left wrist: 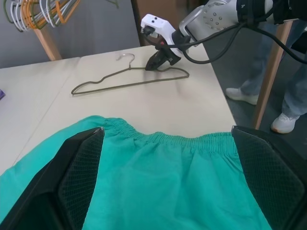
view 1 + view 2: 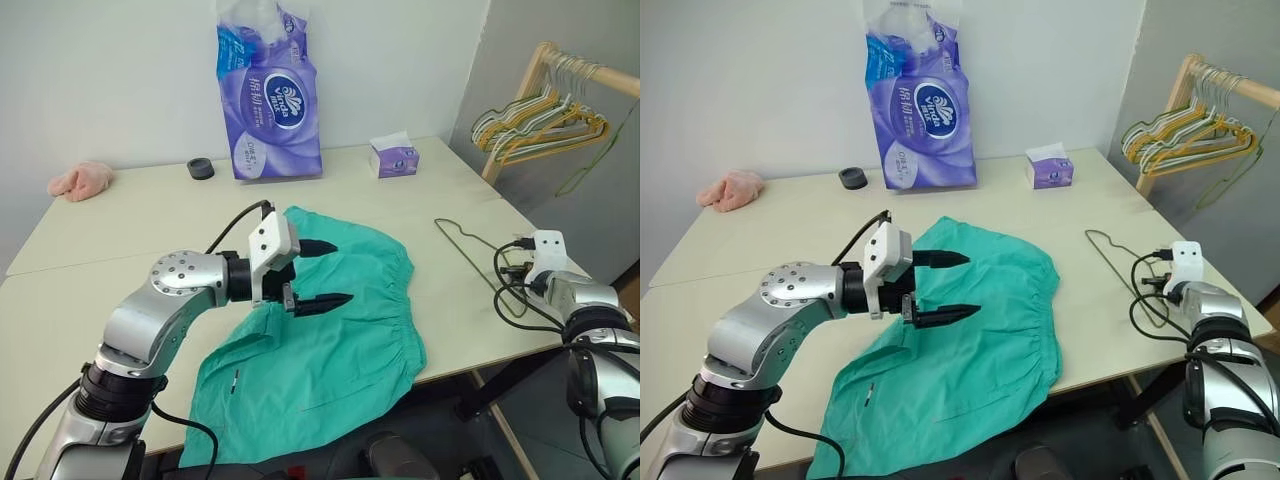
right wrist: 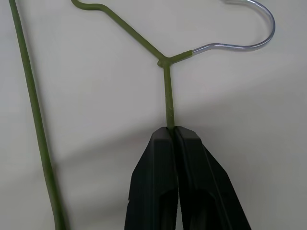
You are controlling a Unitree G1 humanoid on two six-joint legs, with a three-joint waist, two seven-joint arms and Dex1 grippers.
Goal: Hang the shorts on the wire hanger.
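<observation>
Pinching the wire hanger (image 3: 167, 103), right pincer (image 3: 175, 130) rests on table (image 2: 120, 215).

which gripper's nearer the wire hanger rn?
Right. The right gripper is shut on the wire hanger just below its hook. The left gripper hovers open above the shorts, well apart from it.

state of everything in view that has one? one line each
shorts: flat on table, unhung
wire hanger: flat on table, gripped
left gripper: open, over shorts
right gripper: shut on hanger wire below the hook
tissue box: tissue sticking out
</observation>
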